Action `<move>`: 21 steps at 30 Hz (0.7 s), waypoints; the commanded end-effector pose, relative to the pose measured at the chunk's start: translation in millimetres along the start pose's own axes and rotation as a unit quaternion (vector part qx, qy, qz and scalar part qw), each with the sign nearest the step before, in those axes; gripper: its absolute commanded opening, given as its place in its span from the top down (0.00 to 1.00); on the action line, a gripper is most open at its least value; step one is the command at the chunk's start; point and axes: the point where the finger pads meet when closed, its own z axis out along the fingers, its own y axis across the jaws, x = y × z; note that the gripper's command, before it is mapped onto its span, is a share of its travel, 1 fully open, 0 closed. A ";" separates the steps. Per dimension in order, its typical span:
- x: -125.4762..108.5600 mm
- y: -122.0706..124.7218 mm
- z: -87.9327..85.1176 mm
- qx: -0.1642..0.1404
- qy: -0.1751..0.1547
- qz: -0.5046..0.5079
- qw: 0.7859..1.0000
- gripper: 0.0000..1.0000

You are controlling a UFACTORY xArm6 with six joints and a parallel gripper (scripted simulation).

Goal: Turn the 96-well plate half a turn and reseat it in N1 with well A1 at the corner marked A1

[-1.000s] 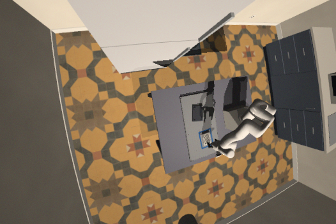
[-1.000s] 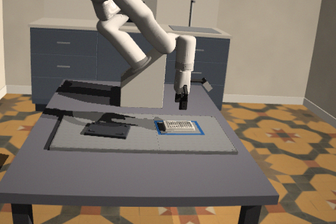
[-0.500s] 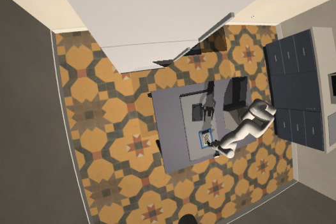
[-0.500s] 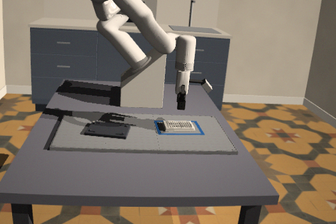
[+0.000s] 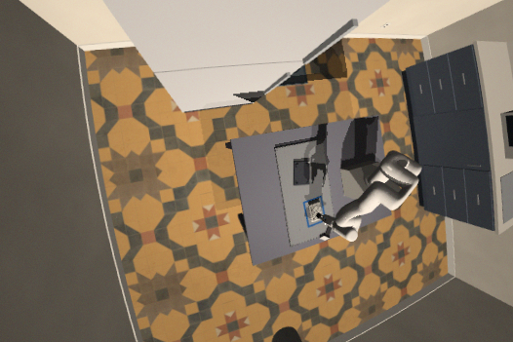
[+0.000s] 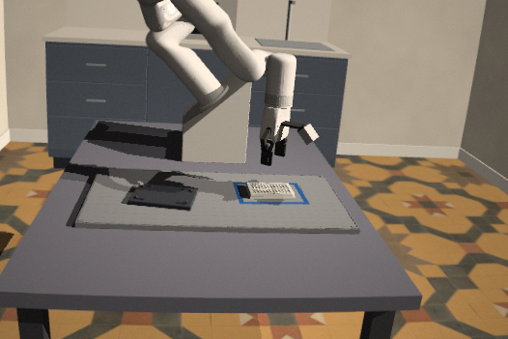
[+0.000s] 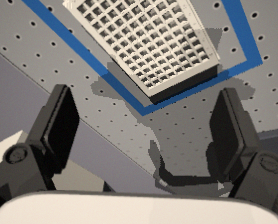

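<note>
The white 96-well plate point(image 6: 270, 190) lies flat inside the blue taped outline B1 on the grey deck. It also shows in the wrist view point(image 7: 150, 42) and in the top view point(image 5: 314, 209). The dark plate nest N1 point(image 6: 163, 196) stands empty to the left on the deck, also seen in the top view point(image 5: 301, 171). My gripper point(image 6: 271, 156) hangs above and behind the plate, apart from it. In the wrist view the gripper's point(image 7: 145, 132) fingers stand wide open with nothing between them. I cannot tell the plate's cut corner.
The perforated grey deck point(image 6: 212, 204) lies on a dark table point(image 6: 203, 240). The arm's white base block point(image 6: 217, 129) stands behind the deck. A small camera box point(image 6: 308, 133) sticks out beside the wrist.
</note>
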 end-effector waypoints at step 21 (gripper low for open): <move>1.1 0.8 -1.5 -0.004 0.006 0.349 0.937 0.00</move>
